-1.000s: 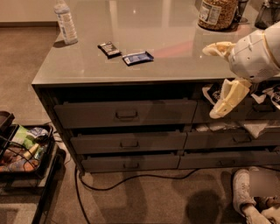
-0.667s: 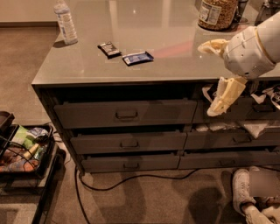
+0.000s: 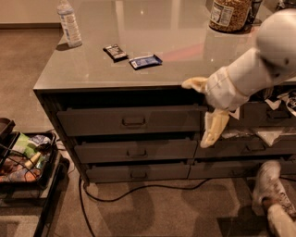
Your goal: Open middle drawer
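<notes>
As the claw (image 3: 196, 114) hangs near the top drawers, it gapes wide, empty.

One water bottle (image 3: 69, 23), two snack packets (image 3: 114, 52) (image 3: 145, 61) and one jar (image 3: 230, 14) are sitting on one countertop (image 3: 185, 37). Six drawer fronts (image 3: 134, 121) (image 3: 136, 150) (image 3: 138, 172) (image 3: 270, 113) (image 3: 252, 147) (image 3: 231, 169) are showing below. One gripper (image 3: 204, 109), fingers spread, is hanging before the right column.

Nothing legible anywhere. Pale label on clear plastic water bottle (image 3: 68, 23): print too blurred to read. White label on brown-filled round jar (image 3: 230, 14): likewise illegible. Small dark wrapper (image 3: 114, 51) and flat blue wrapper (image 3: 145, 61) on grey countertop (image 3: 185, 41): markings unreadable. Cream two-finger gripper (image 3: 196, 114), spread wide, at right end of dark-grey top left drawer front (image 3: 92, 122), just under countertop edge.
</notes>
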`<action>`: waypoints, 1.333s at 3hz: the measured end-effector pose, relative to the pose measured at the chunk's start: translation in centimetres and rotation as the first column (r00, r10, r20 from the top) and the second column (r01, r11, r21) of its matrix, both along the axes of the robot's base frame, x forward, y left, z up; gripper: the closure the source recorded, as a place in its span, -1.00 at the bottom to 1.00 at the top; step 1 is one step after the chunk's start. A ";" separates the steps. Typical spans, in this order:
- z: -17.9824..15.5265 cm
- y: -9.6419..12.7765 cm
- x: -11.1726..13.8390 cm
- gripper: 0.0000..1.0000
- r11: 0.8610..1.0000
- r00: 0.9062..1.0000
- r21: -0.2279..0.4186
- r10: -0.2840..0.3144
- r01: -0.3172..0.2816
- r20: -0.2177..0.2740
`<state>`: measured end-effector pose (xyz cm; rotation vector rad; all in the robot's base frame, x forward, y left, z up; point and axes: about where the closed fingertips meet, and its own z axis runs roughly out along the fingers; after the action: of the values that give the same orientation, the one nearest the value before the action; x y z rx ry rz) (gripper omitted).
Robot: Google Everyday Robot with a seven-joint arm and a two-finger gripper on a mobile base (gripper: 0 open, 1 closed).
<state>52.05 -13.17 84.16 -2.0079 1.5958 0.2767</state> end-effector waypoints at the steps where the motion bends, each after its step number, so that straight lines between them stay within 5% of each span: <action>1: -6.8 1.0 0.3 -1.00 1.000 0.998 0.026 -0.004 0.006 -0.064; 3: -9.1 1.9 -0.1 -1.00 0.998 0.999 0.060 -0.020 0.023 -0.049; 4: -15.3 5.2 -0.8 -1.00 0.986 0.997 0.161 -0.030 0.040 -0.064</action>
<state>51.27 -7.94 68.86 -1.8619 1.5907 0.4439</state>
